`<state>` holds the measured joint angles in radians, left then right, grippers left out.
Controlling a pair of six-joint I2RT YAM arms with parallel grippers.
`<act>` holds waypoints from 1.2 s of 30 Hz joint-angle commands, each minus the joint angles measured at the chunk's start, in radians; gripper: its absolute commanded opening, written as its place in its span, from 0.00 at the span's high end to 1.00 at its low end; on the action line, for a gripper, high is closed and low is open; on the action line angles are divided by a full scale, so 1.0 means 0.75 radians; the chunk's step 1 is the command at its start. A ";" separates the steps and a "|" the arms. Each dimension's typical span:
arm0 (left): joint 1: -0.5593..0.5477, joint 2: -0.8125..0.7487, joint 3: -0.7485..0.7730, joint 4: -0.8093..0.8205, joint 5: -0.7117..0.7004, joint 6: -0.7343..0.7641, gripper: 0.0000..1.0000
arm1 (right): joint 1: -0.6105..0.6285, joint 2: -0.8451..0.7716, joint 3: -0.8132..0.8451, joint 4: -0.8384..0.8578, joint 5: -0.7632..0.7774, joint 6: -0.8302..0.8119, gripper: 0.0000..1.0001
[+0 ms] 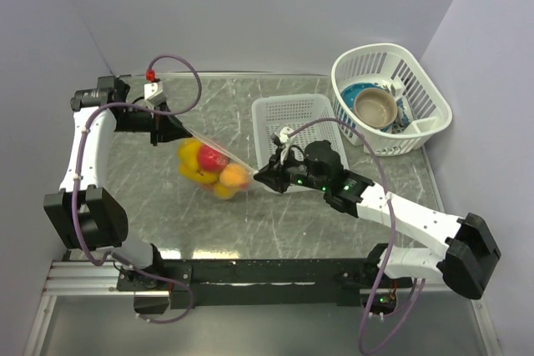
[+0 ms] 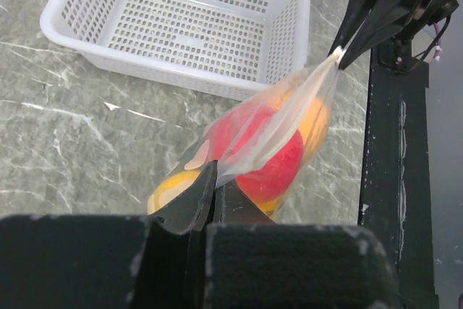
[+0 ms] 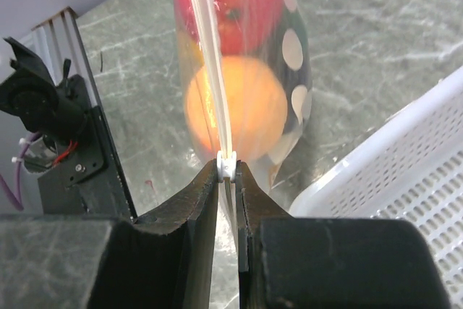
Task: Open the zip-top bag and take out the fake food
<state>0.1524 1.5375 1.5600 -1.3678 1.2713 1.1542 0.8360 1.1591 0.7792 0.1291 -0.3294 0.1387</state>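
Zip-top bag (image 1: 200, 174) stretched between both arms above the desk (image 1: 150, 198), fake food (image 1: 214, 158) inside | left fingers (image 2: 189, 206) pinch one end, right fingers (image 3: 197, 204) pinch the zip strip | you see two white baskets: flat basket (image 1: 304, 114) just behind the right fingers, deep basket (image 1: 375, 57) holding one bowl (image 1: 375, 106)

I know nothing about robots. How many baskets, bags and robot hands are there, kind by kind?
White baskets: 2, rectangular basket and oval basket
Dotted zip-top bag: 1
Robot hands: 2, left hand and right hand, both pinching the bag
Total: 5
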 commanded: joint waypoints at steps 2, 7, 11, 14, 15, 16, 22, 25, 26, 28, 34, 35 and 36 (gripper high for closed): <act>0.022 0.005 0.096 -0.009 0.054 -0.023 0.99 | 0.037 0.074 -0.039 -0.107 0.042 0.022 0.91; 0.034 0.012 0.163 -0.007 0.025 -0.036 0.99 | 0.045 0.087 -0.108 -0.141 0.065 0.032 0.89; 0.046 0.032 0.188 -0.009 0.037 -0.044 0.99 | 0.057 0.060 -0.127 -0.166 0.083 0.048 0.84; 0.036 0.028 0.160 -0.009 0.066 -0.042 0.98 | 0.067 0.074 -0.086 -0.201 0.098 0.050 0.67; 0.028 0.016 0.149 -0.011 0.068 -0.040 0.98 | 0.068 0.078 -0.061 -0.205 0.122 0.044 0.58; 0.014 0.008 0.121 -0.009 0.064 -0.034 0.98 | 0.068 0.085 0.014 -0.227 0.140 0.024 0.56; -0.087 -0.052 0.013 -0.009 -0.016 -0.019 0.98 | 0.063 0.136 0.361 -0.248 0.279 -0.056 0.37; -0.101 -0.074 -0.026 -0.011 -0.030 -0.011 0.98 | 0.057 0.156 0.448 -0.179 0.369 -0.095 0.37; -0.103 -0.074 -0.031 -0.011 -0.030 -0.009 0.98 | 0.049 0.170 0.460 -0.136 0.408 -0.101 0.37; -0.103 -0.078 -0.041 -0.011 -0.034 -0.009 0.98 | 0.021 0.211 0.505 -0.103 0.409 -0.111 0.39; -0.105 -0.089 -0.053 -0.009 -0.046 -0.011 0.98 | 0.014 0.330 0.538 -0.121 0.245 -0.048 0.46; -0.105 -0.089 -0.057 -0.009 -0.047 -0.009 0.98 | 0.016 0.334 0.532 -0.121 0.233 -0.036 0.46; -0.105 -0.087 -0.059 -0.009 -0.044 -0.007 0.98 | 0.016 0.340 0.522 -0.125 0.214 -0.013 0.49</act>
<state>0.0780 1.5131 1.5249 -1.3487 1.2304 1.1320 0.8482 1.4086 1.1828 0.0261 -0.1089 0.0895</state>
